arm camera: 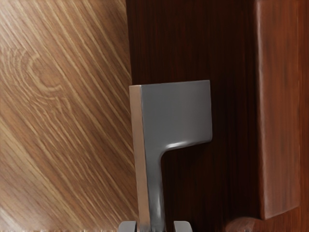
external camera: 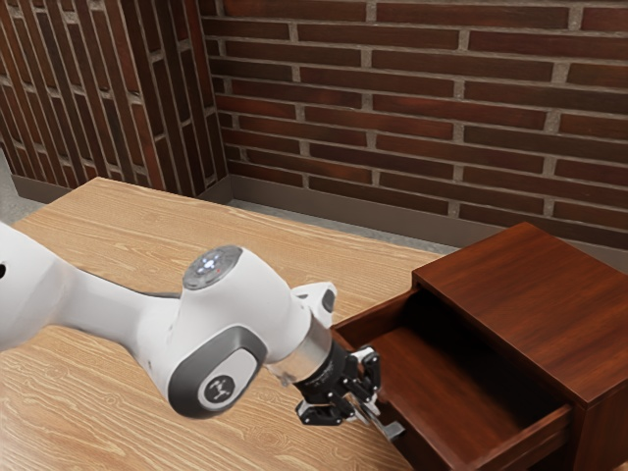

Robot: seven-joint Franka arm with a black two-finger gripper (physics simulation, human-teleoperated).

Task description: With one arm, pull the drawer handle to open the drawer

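Back wall (external camera: pixel 412 88): dark red-brown brick in long courses with pale grey mortar, running across the exterior view's right.
Side wall (external camera: pixel 98 88): the same brick, seen at a steep slant on the exterior view's left.
Corner (external camera: pixel 211 98): the two walls meet here, and the brick looks darkest.
Baseboard (external camera: pixel 392 208): a plain grey-brown band along the foot of both walls.
Floor (external camera: pixel 8 201): a pale grey patch beside the side wall.
Surface (external camera: pixel 147 235): light wood with long wavy grain and one ring-shaped knot (arm camera: pixel 41 72), standing near both walls.
Light: soft and even, bright on the wood.
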